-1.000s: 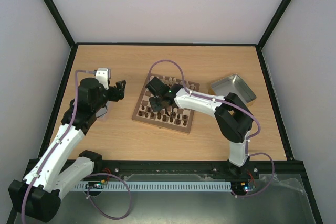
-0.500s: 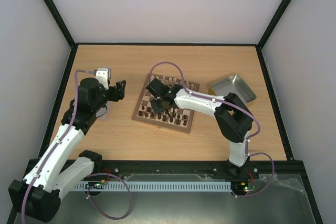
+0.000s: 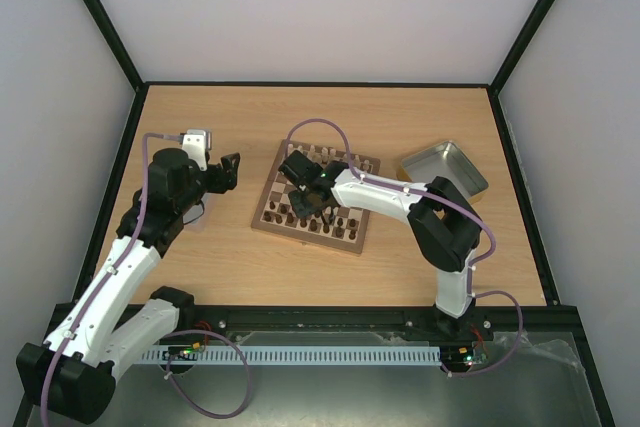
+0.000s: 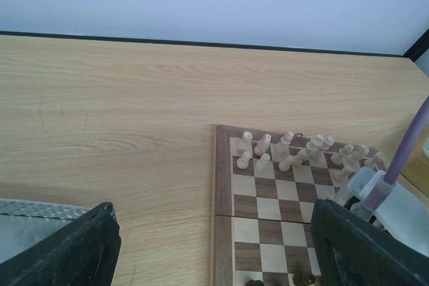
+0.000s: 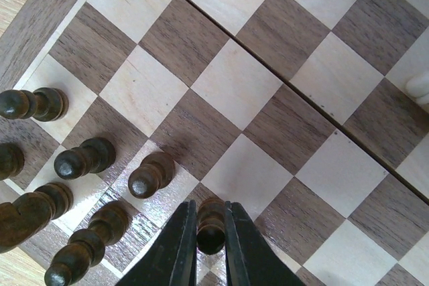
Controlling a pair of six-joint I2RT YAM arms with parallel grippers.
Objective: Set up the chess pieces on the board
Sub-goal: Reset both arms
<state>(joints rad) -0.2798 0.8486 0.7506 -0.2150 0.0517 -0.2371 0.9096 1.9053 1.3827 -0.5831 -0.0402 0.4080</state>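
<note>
Dark brown pawn is clamped in the right gripper: the jaws are closed to the pawn's width and press on both its sides. It cannot be told whether the pawn's base touches the board. In the right wrist view, the other dark pieces stand close together from 9 to 10 o'clock of the pawn, along the board's edge rows. The squares from 12 to 1 o'clock are bare.

In the left wrist view, the cream pieces stand bunched in the two far rows of the board.

The left gripper hangs above the table at 9 o'clock of the board, apart from it. Its jaws are spread wide and hold nothing.

In the top view, the board lies mid-table. A metal tray lies at 3 o'clock of it.
</note>
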